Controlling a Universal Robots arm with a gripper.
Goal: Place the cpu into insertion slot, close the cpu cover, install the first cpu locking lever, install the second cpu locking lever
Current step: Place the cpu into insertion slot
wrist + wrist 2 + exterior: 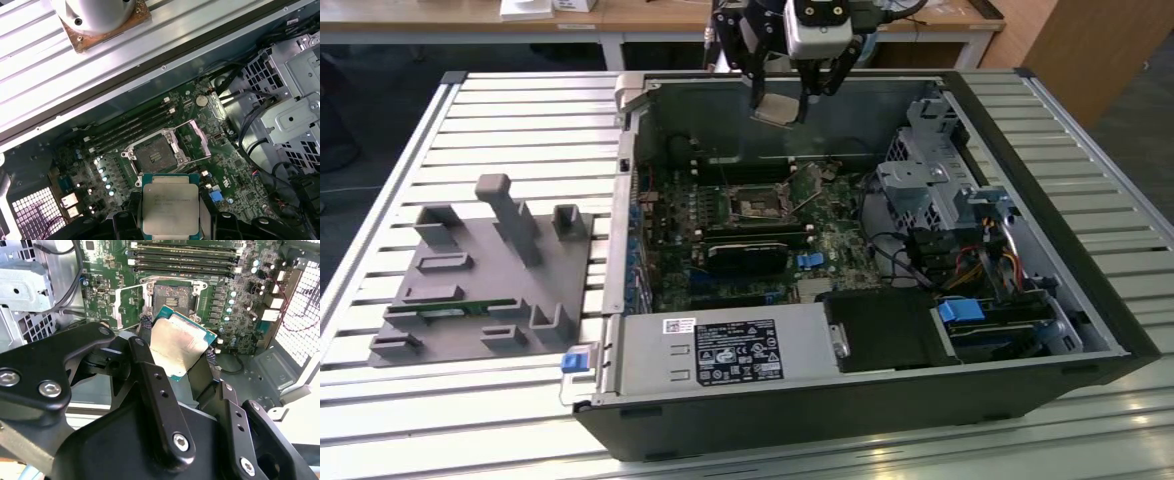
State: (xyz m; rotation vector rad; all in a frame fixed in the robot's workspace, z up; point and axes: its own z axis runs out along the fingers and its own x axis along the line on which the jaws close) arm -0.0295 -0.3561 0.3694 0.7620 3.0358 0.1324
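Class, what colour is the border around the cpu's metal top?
Green, around the cpu; clearest in the first wrist view.

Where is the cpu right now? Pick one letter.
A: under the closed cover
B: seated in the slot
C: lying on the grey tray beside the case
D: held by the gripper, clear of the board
D: the gripper is shut on the cpu up off the board, while the slot sits empty with its cover swung open.
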